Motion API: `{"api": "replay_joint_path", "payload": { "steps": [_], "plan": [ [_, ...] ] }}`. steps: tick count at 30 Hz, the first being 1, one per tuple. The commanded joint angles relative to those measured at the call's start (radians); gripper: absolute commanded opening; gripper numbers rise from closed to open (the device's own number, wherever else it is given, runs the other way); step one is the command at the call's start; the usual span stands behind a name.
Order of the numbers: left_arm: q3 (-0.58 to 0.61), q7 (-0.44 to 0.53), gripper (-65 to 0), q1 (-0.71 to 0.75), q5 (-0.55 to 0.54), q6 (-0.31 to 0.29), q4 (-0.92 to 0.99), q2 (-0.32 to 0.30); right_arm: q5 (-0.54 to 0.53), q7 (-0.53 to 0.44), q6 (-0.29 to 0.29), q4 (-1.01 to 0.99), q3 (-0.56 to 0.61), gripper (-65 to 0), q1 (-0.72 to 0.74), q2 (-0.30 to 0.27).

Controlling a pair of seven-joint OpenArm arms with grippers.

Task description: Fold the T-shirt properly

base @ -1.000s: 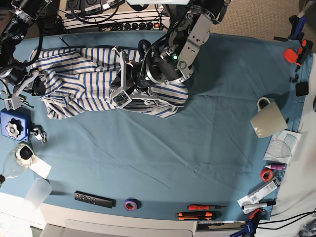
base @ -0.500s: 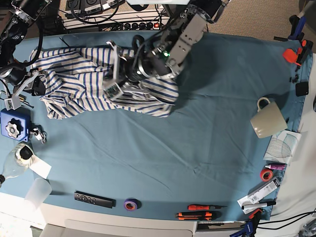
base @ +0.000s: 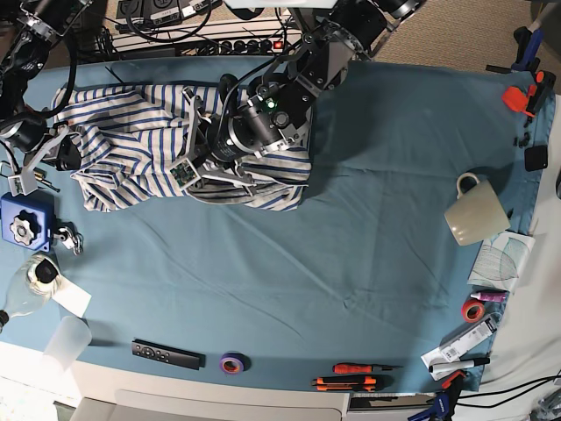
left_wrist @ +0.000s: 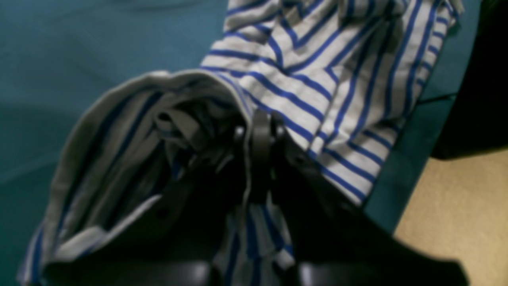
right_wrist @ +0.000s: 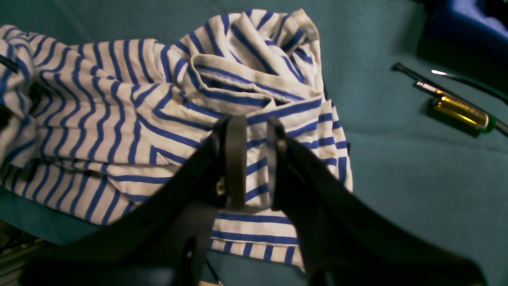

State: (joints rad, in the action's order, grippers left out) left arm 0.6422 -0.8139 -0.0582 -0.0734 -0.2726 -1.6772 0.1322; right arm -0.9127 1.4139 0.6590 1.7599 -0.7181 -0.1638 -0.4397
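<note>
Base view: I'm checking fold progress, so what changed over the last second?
The left gripper, shut on the T-shirt, moved leftward across the table, dragging that cloth edge over the shirt. The right gripper stayed at the shirt's left end, and the mug and tools stayed put.

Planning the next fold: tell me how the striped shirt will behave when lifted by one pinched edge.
Probably floppy: the shirt lies crumpled in soft folds. It likely sags and trails, as the cloth droops around the left gripper. Probably light, since a thin pinch holds it.
</note>
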Motion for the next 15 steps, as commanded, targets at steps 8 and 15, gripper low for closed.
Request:
{"api": "replay_joint_path", "payload": {
  "steps": [8,15],
  "plan": [
    [0.003,0.029,-51.0,-0.011,-0.091,-0.164,0.01,0.025,-0.009,-0.018,0.002,0.012,-0.01,-55.3,0.009,-0.02],
    [0.003,0.027,-35.1,-0.011,-0.266,-0.196,0.002,0.025,0.049,-0.026,0.001,0.012,-0.01,-55.3,0.009,-0.02]
  ]
}}
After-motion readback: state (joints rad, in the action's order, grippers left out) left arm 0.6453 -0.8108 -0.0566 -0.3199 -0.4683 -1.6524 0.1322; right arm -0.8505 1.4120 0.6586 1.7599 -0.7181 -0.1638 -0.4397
